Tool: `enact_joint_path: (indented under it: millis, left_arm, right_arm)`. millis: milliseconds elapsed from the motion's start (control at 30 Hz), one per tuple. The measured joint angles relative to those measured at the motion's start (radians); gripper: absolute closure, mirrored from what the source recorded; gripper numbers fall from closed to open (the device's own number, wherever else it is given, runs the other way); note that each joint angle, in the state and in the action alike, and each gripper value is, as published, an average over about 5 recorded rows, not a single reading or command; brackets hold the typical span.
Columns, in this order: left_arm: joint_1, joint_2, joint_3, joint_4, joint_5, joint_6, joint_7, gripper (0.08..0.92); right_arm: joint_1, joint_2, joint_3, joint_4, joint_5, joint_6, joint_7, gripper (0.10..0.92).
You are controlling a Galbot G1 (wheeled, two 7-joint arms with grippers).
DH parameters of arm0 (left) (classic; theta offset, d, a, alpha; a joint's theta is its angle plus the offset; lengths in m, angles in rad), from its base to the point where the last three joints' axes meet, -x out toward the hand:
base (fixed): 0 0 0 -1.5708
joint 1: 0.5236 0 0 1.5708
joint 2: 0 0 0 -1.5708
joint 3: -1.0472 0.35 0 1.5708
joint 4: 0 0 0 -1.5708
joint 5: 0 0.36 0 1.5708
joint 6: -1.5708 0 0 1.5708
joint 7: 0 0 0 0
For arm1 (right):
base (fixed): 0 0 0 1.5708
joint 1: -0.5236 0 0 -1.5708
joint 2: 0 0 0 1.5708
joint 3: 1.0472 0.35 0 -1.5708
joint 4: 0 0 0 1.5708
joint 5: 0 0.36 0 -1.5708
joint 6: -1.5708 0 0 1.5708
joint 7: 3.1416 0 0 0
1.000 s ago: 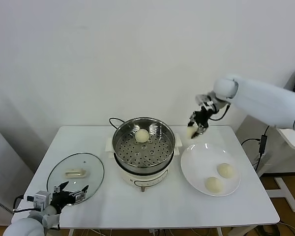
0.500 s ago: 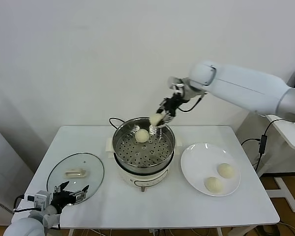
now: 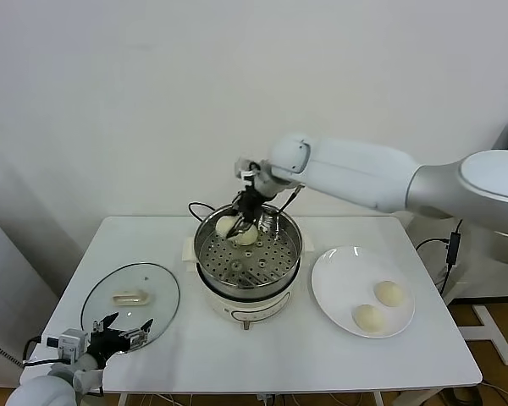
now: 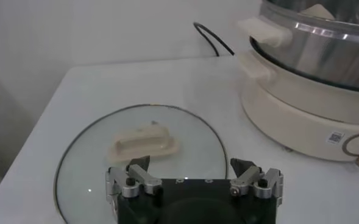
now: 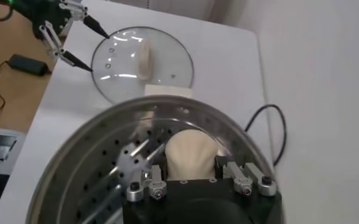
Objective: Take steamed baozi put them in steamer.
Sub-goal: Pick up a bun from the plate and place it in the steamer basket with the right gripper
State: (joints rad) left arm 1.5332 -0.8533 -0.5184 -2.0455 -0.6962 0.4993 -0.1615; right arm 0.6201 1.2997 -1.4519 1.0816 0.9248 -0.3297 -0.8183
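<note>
1. Head view: the right gripper (image 3: 241,218) reaches over the far left rim of the steamer (image 3: 247,254), clenched on a steamed baozi (image 3: 227,225) that hangs at its tips, just above the perforated floor.
2. A second bun (image 3: 246,236) lies on the steamer floor, just beside the held one and partly under the gripper.
3. Two more buns (image 3: 390,293) (image 3: 368,317) sit on the white plate (image 3: 334,279), on the table (image 3: 305,355) to the right of the steamer and well apart from the gripper.
4. The left gripper (image 3: 118,331) is parked at the near left corner of the table, its fingers spread wide, next to the glass lid (image 3: 129,305) and holding nothing.
5. Left wrist view: the left gripper (image 4: 194,182) hovers released at the near rim of the glass lid (image 4: 75,176), whose cream handle (image 4: 144,143) lies just past the fingertips. The steamer (image 4: 313,55) on its white base stands well off to one side, with a bun (image 4: 318,10) showing over its rim.
6. Right wrist view: the right gripper (image 5: 194,176) grips the steamed baozi (image 5: 190,153) between its fingers, inside the steel wall of the steamer (image 5: 75,176).
7. Beyond the steamer rim lie the glass lid (image 5: 167,67) and, farther off, the left gripper (image 5: 66,38) with its fingers apart.
</note>
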Motion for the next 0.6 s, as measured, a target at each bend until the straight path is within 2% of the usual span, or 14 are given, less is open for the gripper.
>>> enact_joint_path:
  millis: [600]
  left_arm:
    - [0.006, -0.004, -0.002, -0.001, 0.000, -0.003, 0.001, 0.177]
  right_arm:
    - [-0.076, 0.047, -0.004, -0.012, -0.034, -0.058, 0.054, 0.541]
